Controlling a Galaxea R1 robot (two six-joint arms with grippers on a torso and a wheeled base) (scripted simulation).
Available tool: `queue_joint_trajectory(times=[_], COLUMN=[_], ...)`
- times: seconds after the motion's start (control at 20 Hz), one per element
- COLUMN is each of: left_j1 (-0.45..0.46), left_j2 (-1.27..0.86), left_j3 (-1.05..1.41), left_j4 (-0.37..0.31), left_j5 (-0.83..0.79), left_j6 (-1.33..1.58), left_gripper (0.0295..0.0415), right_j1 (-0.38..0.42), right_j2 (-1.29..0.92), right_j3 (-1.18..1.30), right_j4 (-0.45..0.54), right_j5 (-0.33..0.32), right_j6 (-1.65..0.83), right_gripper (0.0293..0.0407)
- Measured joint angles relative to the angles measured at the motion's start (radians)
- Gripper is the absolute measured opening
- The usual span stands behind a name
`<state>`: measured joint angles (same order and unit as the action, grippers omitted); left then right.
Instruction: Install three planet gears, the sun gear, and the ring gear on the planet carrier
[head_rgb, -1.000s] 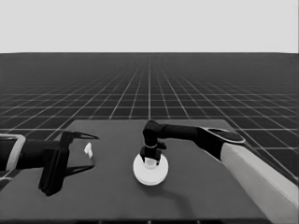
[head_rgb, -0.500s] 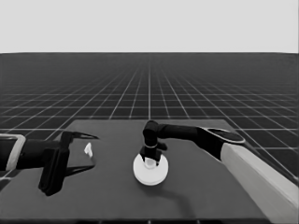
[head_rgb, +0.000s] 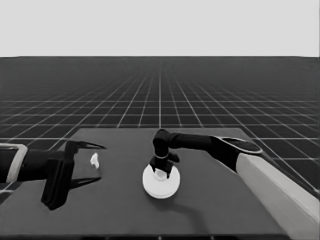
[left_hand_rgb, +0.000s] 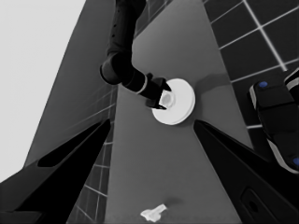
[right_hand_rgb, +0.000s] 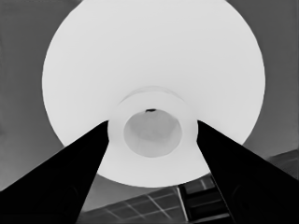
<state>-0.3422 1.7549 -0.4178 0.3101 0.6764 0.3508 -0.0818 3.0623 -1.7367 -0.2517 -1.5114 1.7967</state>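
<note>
Last step in hand, by the look of it: larger round part (head_rgb: 161, 181) seated mid-table, gears hidden beneath. Smooth white disc, raised hub, central hole. Right gripper (head_rgb: 160, 171) clamped on the hub. Next, probably: release, lift straight up. Left gripper (head_rgb: 89, 162) parked at nine o'clock, fingers apart; thin white piece (head_rgb: 94, 160) beside.
</note>
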Motion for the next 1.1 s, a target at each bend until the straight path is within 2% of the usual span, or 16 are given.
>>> queue_joint_trajectory(times=[0.3, 0.35, 0.4, 0.45, 0.8, 0.9, 1.1], left_j1=[0.000, 0.000, 0.000, 0.000, 0.000, 0.000, 0.000], left_j2=[0.000, 0.000, 0.000, 0.000, 0.000, 0.000, 0.000], left_j3=[0.000, 0.000, 0.000, 0.000, 0.000, 0.000, 0.000], left_j4=[0.000, 0.000, 0.000, 0.000, 0.000, 0.000, 0.000], left_j5=[0.000, 0.000, 0.000, 0.000, 0.000, 0.000, 0.000], left_j6=[0.000, 0.000, 0.000, 0.000, 0.000, 0.000, 0.000], left_gripper=[0.0385, 0.0385, 0.0385, 0.0385, 0.0385, 0.0385, 0.0385], right_j1=[0.000, 0.000, 0.001, 0.001, 0.001, 0.071, 0.107], right_j2=[0.000, 0.000, 0.000, 0.000, 0.000, -0.009, -0.011], right_j3=[0.000, 0.000, 0.000, 0.000, 0.000, 0.040, 0.052], right_j4=[0.000, 0.000, 0.000, 0.000, 0.000, 0.057, 0.087], right_j5=[0.000, 0.000, 0.000, 0.000, 0.000, -0.024, -0.028], right_j6=[0.052, 0.058, 0.061, 0.062, 0.065, -0.249, -0.405], right_gripper=[0.0348, 0.0373, 0.0381, 0.0384, 0.0385, 0.0386, 0.0385])
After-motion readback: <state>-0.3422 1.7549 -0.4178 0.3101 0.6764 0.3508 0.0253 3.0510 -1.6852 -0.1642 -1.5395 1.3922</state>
